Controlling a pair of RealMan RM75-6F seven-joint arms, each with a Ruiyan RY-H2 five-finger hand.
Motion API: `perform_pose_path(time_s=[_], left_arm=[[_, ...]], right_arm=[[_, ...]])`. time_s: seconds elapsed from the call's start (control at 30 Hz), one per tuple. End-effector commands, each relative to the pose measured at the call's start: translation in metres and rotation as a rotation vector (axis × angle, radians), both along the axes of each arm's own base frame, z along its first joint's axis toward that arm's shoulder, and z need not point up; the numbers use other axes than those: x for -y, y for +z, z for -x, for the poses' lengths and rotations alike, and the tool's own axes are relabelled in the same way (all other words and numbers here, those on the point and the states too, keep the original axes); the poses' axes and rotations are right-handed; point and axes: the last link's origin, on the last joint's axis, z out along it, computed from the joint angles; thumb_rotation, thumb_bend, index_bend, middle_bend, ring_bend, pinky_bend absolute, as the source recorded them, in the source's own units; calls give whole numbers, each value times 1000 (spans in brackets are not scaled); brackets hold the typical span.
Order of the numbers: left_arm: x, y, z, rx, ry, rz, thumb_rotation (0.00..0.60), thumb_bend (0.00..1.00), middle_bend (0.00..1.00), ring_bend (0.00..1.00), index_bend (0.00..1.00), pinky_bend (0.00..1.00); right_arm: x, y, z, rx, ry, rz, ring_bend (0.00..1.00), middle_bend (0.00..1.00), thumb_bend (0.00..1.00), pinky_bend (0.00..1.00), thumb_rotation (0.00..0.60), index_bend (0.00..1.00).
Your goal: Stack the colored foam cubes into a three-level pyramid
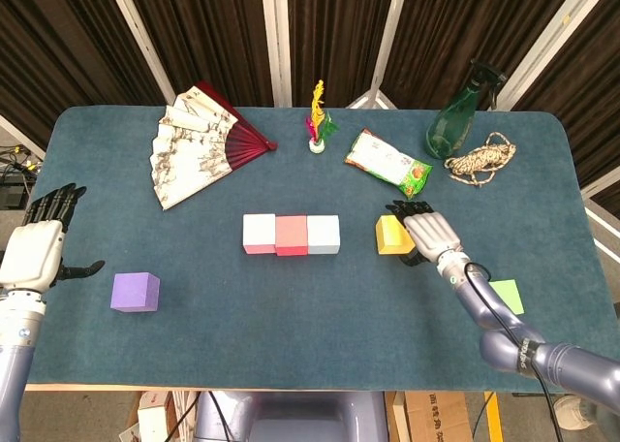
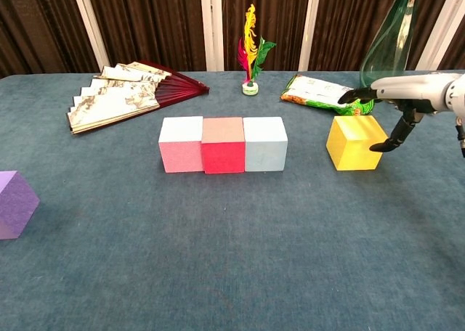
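Two hands are in view, and only your right hand [image 1: 427,235] is working: it hovers over the right side of the yellow foam cube [image 2: 354,142], fingers [image 2: 360,94] spread above the far top edge and the thumb [image 2: 392,136] hanging down beside the right face. Whether the thumb touches foam you cannot tell from either view; nothing is clamped yet, so the hand is apart.

To grip well, lower the palm until fingers and thumb bracket opposite faces, then close squarely so the soft foam does not twist or squash. Lift straight up before carrying left.

Left of that hand, the base row waits: the pale blue foam cube [image 2: 264,144] nearest, the red foam cube [image 2: 222,145] touching it, the pink foam cube [image 2: 181,144] at the far end. Aim for the seam between two of them.

Behind the hand lie the green snack packet [image 1: 387,162], the green glass bottle [image 1: 457,117] and the coiled rope [image 1: 481,160]; a green foam cube lies nearer you, by the forearm.

Your left hand [image 1: 36,251] idles far off, fingers spread and holding nothing, with the purple foam cube [image 1: 135,292] just beside it
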Motion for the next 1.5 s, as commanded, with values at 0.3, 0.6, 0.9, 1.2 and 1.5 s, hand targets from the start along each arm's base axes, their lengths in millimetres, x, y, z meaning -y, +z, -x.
perform_pose_path(time_s=[0.3,0.6,0.9,1.2,1.5], left_arm=[[0,-2,0,3,5,7,600,121,9,0,0,18],[-1,-3,1,5,3,11,600,120,9,0,0,18],[0,-3,-1,16,-5,10,600,121,9,0,0,18],[1,-3,-4,29,-15,19,600,121,9,0,0,18],[2,-3,-7,50,-24,29,600,121,9,0,0,18]], right_arm=[[9,-12,7,7,-46,7,82,218,324,2,600,0],[11,-11,10,80,-90,41,340,470,323,106,600,0],[3,17,-8,183,-60,83,346,475,324,122,600,0],[-5,58,-68,302,75,102,346,475,325,122,600,0],[-10,46,-124,266,183,19,346,475,324,122,600,0]])
